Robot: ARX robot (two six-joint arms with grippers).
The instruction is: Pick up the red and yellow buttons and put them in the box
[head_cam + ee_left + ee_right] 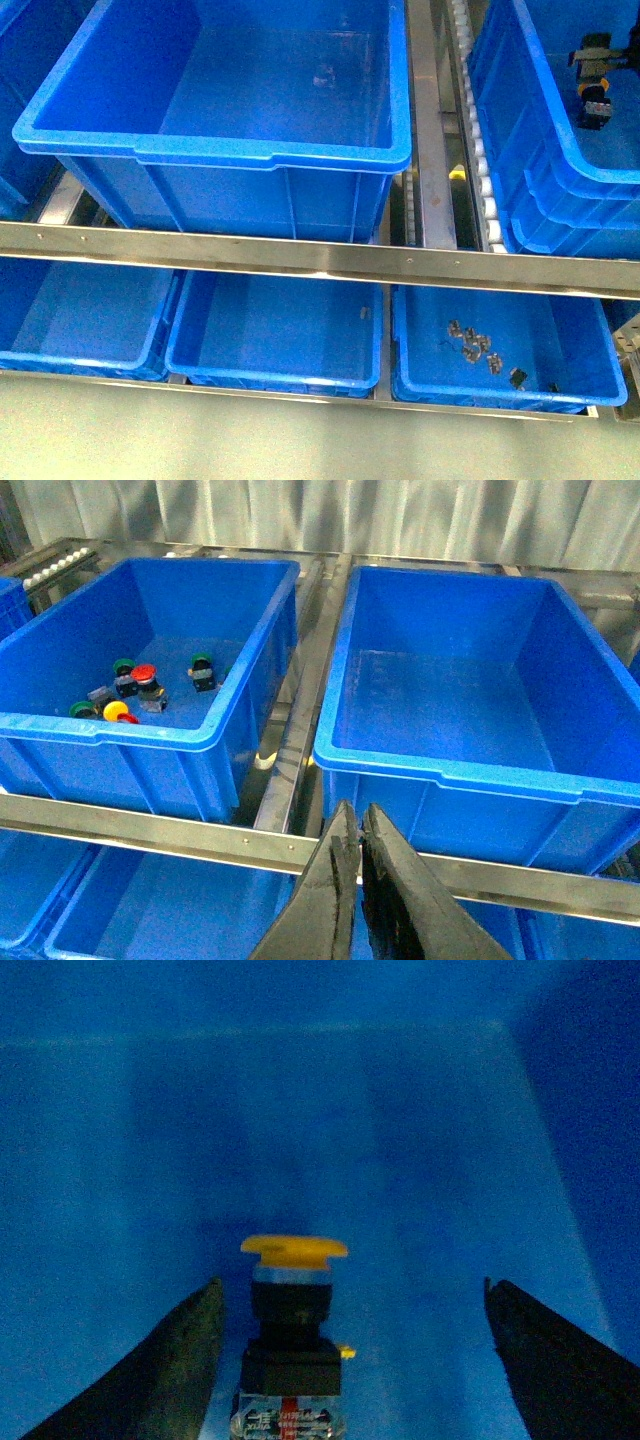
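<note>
A yellow button rests on the blue floor of the box, its domed cap pointing away from the camera. My right gripper is open around it; the button sits close to one finger and far from the other, touching neither. In the front view the box with layered rims stands at the right, and a dark piece with a yellow part shows inside it. A red button and a yellow button lie in another crate. My left gripper is shut and holds nothing.
Green-capped switches lie beside the red and yellow ones. A single-rimmed blue crate stands in the middle. A steel rail crosses in front. Below it are three blue trays, the right one holding small metal parts.
</note>
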